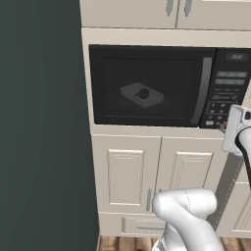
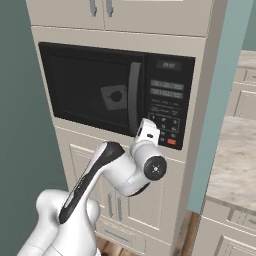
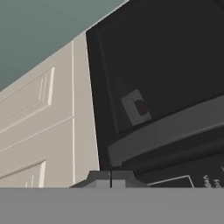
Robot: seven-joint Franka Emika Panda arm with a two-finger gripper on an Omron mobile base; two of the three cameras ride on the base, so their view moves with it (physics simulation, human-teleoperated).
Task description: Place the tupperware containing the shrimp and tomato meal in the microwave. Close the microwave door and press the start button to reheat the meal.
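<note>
One tupperware (image 1: 142, 95) sits inside the microwave (image 1: 166, 86) behind its shut door (image 1: 147, 86), holding one dark round lump. The fingers (image 3: 110, 177) are pressed together near the keypad (image 2: 169, 107).

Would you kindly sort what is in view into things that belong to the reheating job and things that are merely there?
Part of the job:
- microwave
- microwave door, closed
- tupperware inside, seen through the window
- keypad
- gripper, shut, by the keypad's lower buttons

Merely there:
- lower cabinet doors
- upper cabinet
- drawer
- side counter
</note>
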